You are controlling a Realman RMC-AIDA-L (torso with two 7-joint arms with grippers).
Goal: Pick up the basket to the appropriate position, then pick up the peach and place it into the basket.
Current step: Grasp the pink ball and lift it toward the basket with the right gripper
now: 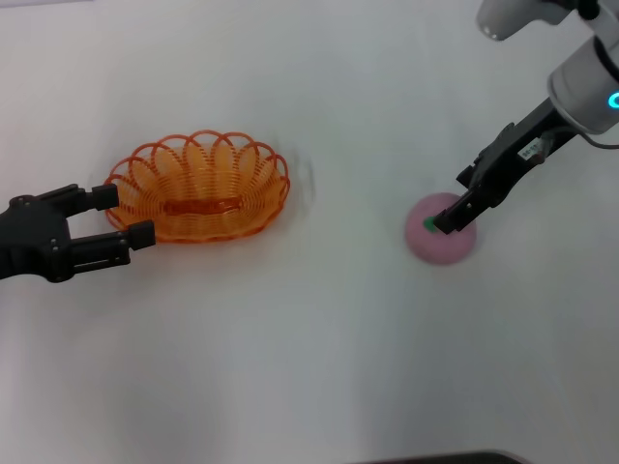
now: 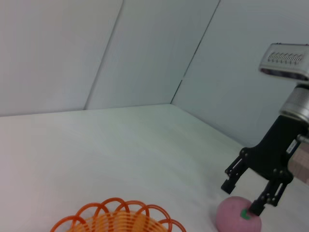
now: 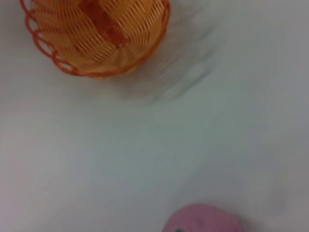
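The orange wire basket (image 1: 198,188) sits on the white table, left of centre. My left gripper (image 1: 124,215) is open at the basket's left end, with one finger by the rim and the other by the front wall. The basket's rim also shows in the left wrist view (image 2: 116,220) and the right wrist view (image 3: 96,34). The pink peach (image 1: 435,244) lies to the right. My right gripper (image 1: 456,201) is open just above it, with one fingertip (image 2: 256,209) at the green leaf mark. The peach also shows in the left wrist view (image 2: 234,220) and the right wrist view (image 3: 203,221).
The white table (image 1: 309,348) is bare between the basket and the peach and towards its front edge. Pale walls (image 2: 96,48) stand behind the table in the left wrist view.
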